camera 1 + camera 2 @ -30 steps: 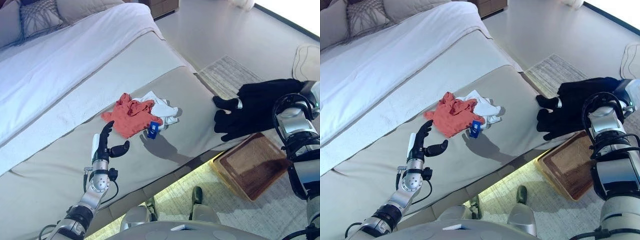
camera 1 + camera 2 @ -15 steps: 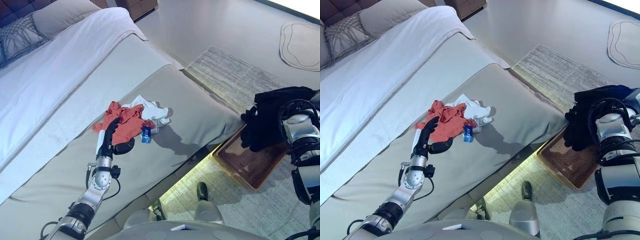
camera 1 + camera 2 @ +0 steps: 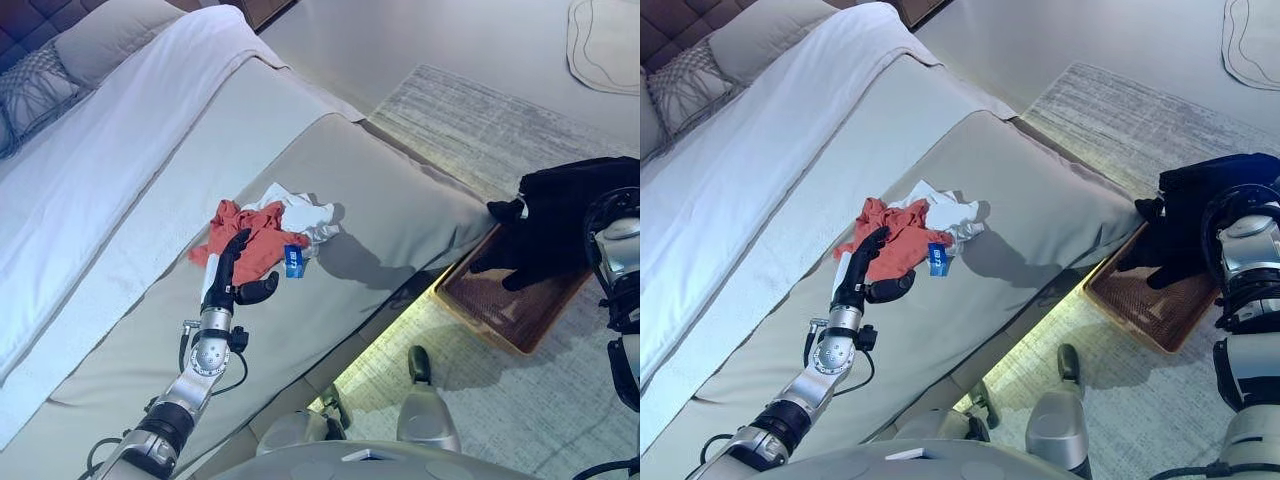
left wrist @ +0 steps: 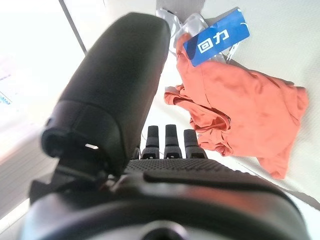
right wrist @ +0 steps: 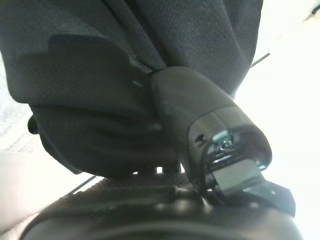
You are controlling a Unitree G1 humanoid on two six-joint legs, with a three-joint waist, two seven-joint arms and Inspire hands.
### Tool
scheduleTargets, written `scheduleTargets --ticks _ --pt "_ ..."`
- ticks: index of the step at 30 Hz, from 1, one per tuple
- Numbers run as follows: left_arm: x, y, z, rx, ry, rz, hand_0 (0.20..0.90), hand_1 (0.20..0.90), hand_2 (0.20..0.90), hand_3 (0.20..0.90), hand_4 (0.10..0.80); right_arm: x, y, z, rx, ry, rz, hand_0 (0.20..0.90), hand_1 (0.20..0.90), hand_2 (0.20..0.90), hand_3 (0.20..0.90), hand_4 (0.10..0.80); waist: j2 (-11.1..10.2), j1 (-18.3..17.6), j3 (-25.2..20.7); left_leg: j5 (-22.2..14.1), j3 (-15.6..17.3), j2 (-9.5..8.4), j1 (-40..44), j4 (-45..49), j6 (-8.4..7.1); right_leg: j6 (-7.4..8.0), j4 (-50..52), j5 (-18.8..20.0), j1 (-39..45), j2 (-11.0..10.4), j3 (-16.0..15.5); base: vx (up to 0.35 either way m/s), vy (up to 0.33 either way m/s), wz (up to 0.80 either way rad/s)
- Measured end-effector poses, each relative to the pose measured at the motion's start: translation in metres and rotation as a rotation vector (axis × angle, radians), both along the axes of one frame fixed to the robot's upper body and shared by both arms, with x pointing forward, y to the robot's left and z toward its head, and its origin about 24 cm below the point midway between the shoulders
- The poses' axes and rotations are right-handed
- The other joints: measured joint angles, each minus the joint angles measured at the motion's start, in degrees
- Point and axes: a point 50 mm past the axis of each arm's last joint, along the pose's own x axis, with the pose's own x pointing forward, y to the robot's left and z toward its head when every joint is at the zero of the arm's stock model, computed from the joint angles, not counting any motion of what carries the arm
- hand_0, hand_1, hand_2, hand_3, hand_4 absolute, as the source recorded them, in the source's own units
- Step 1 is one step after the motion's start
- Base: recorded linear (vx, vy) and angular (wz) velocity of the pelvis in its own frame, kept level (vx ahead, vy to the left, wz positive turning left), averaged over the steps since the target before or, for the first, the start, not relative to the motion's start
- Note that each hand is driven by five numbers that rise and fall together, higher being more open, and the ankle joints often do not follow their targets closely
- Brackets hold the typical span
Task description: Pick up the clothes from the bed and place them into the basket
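Observation:
An orange garment (image 3: 252,236) with a blue tag (image 3: 294,262) lies crumpled on the grey bed (image 3: 400,210), touching a white garment (image 3: 303,212) beside it. My left hand (image 3: 229,281) is open, its fingers straight, hovering above the bed at the near edge of the orange garment (image 4: 240,105). My right hand (image 5: 200,130) is shut on a black garment (image 3: 565,215), thumb pressed into the cloth, and holds it hanging over the brown wicker basket (image 3: 500,310) on the floor beside the bed.
A white duvet (image 3: 110,170) and pillows (image 3: 100,45) cover the far side of the bed. A grey striped rug (image 3: 480,130) lies under the basket. A small light mat (image 3: 600,45) lies on the floor at the far right.
The camera has shifted. My right hand has carried the black garment from beside the bed's edge to over the basket. My left hand has reached forward to the orange garment's edge.

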Motion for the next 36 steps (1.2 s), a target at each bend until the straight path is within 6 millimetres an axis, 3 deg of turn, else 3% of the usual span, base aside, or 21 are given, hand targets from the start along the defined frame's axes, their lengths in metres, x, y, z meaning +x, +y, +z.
scheduleTargets --ticks 9,13,14,15,36 --pt "0.001 -0.002 0.003 -0.01 -0.019 -0.015 0.9 0.9 0.9 0.9 0.8 -0.028 -0.016 -0.047 0.055 0.176 -0.091 0.3 0.3 0.3 0.2 0.1 0.34 0.36 0.19 0.07 -0.06 -0.08 0.07 0.02 -0.05 -0.01 0.27 0.01 0.32 -0.15 -0.43 0.004 -0.024 0.01" --pt "0.002 -0.003 0.003 -0.012 -0.018 -0.032 0.9 0.9 0.9 0.9 0.8 -0.032 -0.015 -0.059 0.087 0.212 -0.099 0.371 0.371 0.371 0.282 0.182 0.31 0.25 0.21 0.07 -0.12 -0.04 0.85 0.01 -0.06 0.01 0.25 -0.02 1.06 -0.13 -0.49 -0.014 -0.01 0.0" --pt "0.003 -0.004 0.004 -0.012 -0.022 -0.034 0.9 0.9 0.9 0.9 0.8 -0.032 -0.016 -0.06 0.088 0.213 -0.099 0.467 0.467 0.467 0.395 0.295 0.32 0.33 0.23 0.06 -0.15 -0.02 0.76 0.0 -0.06 0.06 0.08 -0.07 1.0 -0.13 -0.51 -0.04 -0.005 0.04" --pt "0.004 -0.004 0.006 -0.012 -0.027 -0.038 0.9 0.9 0.9 0.9 0.8 -0.033 -0.016 -0.06 0.088 0.214 -0.1 0.9 0.9 0.9 0.9 0.8 0.34 0.34 0.4 0.06 -0.33 0.01 0.67 0.0 -0.06 0.07 0.0 -0.08 1.0 -0.12 -0.63 -0.036 -0.001 0.06" --pt "0.007 -0.012 0.007 -0.005 -0.03 -0.08 0.9 0.9 0.9 0.9 0.8 -0.034 -0.018 -0.06 0.082 0.177 -0.113 0.9 0.9 0.9 0.9 0.8 0.86 0.76 0.62 0.11 -0.76 -0.05 0.61 0.0 -0.17 0.06 0.02 -0.06 1.23 -0.25 -1.18 -0.004 0.0 0.01"
